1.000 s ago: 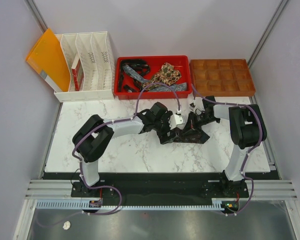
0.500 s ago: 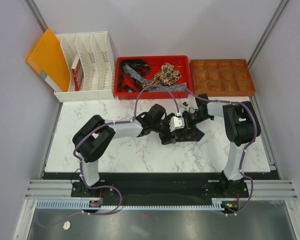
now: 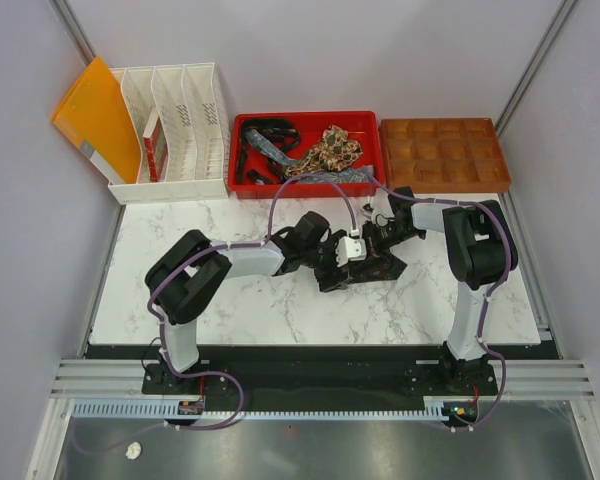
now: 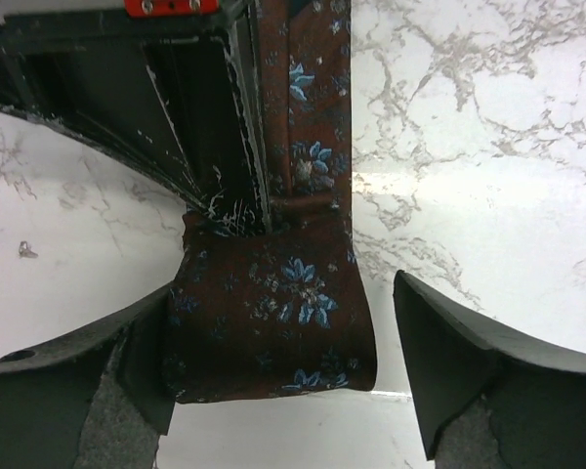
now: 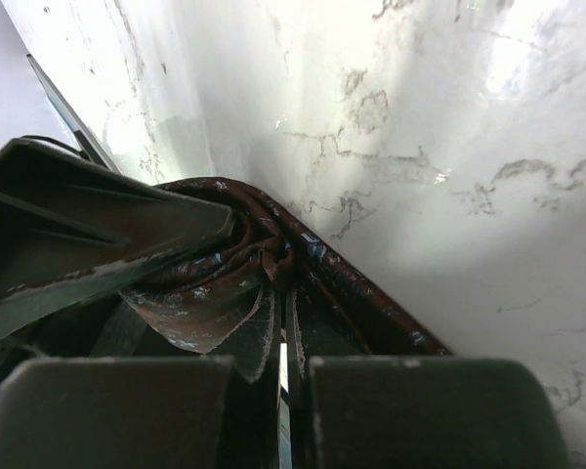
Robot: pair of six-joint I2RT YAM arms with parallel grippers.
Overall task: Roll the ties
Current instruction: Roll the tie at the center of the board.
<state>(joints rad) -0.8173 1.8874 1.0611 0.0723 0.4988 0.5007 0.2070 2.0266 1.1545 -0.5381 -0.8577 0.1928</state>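
the brown tie [image 4: 293,293] with blue flowers lies on the marble table [image 3: 230,310], a little toward 3 o'clock of its middle. its folded end sits between the fingers of the left gripper [image 4: 283,327], which is released: one finger is right at the fold's edge at 9 o'clock, the other stands clear at 3 o'clock. the strip runs off toward 12 o'clock. the right gripper [image 5: 285,366] is clenched on the tie's bunched cloth. other ties [image 3: 332,148] lie in the red tray [image 3: 305,116] at the table's 12 o'clock.
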